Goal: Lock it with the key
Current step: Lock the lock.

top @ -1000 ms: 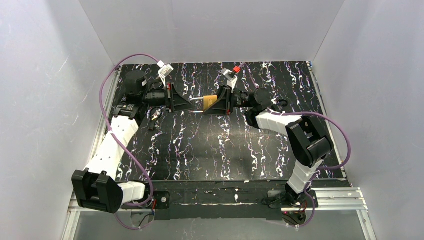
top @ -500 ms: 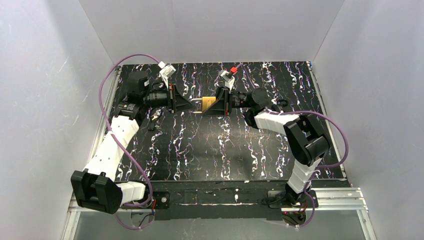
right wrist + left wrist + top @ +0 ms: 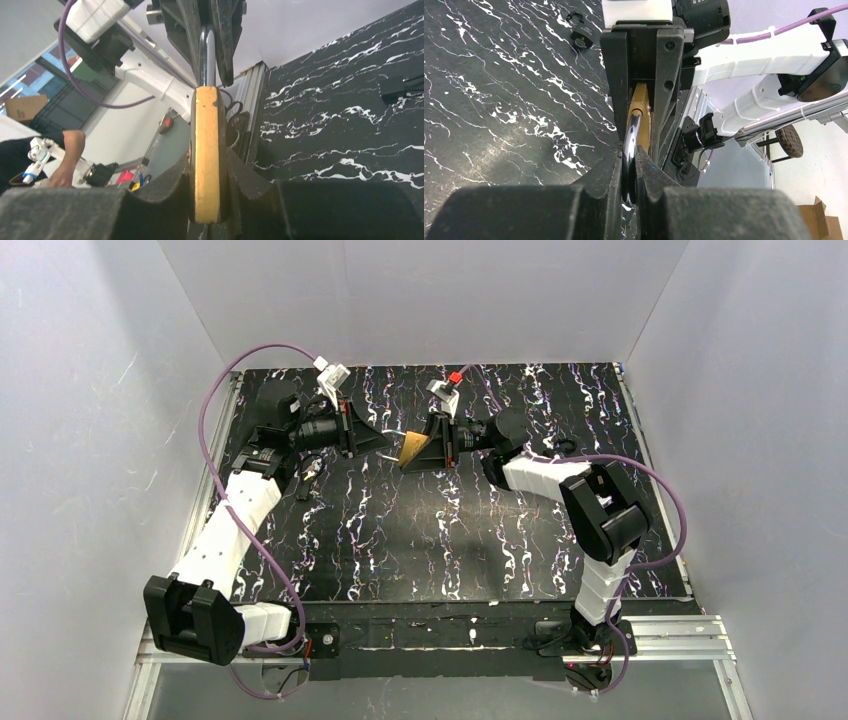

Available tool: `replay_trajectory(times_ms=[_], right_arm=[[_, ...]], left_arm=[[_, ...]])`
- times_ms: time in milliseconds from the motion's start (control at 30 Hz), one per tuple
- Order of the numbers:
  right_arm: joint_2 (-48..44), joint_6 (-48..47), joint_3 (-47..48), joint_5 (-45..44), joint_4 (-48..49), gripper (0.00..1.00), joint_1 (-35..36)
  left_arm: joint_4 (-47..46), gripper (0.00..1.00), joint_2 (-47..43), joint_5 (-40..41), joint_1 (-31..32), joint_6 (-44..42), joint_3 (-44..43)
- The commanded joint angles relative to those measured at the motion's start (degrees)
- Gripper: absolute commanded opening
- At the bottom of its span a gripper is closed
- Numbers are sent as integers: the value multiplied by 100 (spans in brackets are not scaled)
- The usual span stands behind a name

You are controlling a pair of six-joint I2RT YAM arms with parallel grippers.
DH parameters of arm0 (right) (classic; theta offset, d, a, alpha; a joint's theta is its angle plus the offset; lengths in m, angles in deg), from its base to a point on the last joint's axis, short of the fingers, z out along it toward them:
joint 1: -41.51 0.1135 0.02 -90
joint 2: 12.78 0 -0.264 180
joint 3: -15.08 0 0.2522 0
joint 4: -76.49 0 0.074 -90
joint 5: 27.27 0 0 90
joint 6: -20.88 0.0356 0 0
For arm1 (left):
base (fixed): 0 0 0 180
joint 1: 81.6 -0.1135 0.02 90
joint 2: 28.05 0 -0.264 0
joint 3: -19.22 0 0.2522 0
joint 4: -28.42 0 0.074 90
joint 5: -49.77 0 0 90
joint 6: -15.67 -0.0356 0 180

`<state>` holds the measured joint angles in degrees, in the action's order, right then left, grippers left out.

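Tabletop (image 3: 400, 540) rear: left claw (image 3: 628, 165), right claw (image 3: 207, 172) clamp lock (image 3: 411, 449).

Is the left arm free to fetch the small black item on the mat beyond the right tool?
Probably not: the left tool is shut on the shackle of the lock, whose body the right tool grips. The small black item lies uncovered, but the left tool must let go first.

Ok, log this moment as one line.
left end effector: shut on shackle | right end effector: shut on lock body | lock: held between arms
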<state>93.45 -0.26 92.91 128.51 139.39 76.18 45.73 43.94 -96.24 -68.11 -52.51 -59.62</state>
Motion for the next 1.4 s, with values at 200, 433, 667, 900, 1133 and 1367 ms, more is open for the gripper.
replay_trajectory(times_ms=[200,433,667,900,1133,1367], right_arm=[[-103,-86,1099,-666,543,1,727],[-186,-32,889,-668,584,1,451],[-192,390,764,-579,1053,1,236],[-122,888,519,-1207,1584,14,110],[63,863,517,-1941,1374,39,109],[110,910,427,-2374,1285,49,103]], left_arm=[[161,0,350,-452,896,193,537],[236,0,31,-775,169,294,724],[831,0,-254,-823,-159,-260,682],[-578,0,-350,-894,-483,1292,1048],[-913,0,-226,-503,-576,1950,843],[-1502,0,-228,-350,-612,2702,880]])
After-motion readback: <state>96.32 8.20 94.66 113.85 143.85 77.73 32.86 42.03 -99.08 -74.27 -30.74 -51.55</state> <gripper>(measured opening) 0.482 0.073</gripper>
